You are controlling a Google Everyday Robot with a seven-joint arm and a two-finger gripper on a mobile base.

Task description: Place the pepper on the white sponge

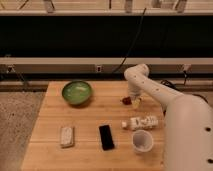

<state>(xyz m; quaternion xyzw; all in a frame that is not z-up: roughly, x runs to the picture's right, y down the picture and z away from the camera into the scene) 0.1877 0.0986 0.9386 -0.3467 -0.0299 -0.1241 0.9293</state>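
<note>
A small dark red pepper point(126, 100) lies on the wooden table point(102, 112), right of centre toward the back. My gripper point(134, 102) is down at the table right beside the pepper, on its right side, and covers part of it. The white arm reaches in from the right edge. Near the front left of the table, well away from the gripper, the white sponge point(67, 136) lies flat as a small off-white block.
A green bowl point(77, 92) stands at the back left. A black phone point(106, 137) lies in front of centre. A white bottle point(141, 122) lies on its side just before the gripper, with a white cup point(142, 141) in front of it.
</note>
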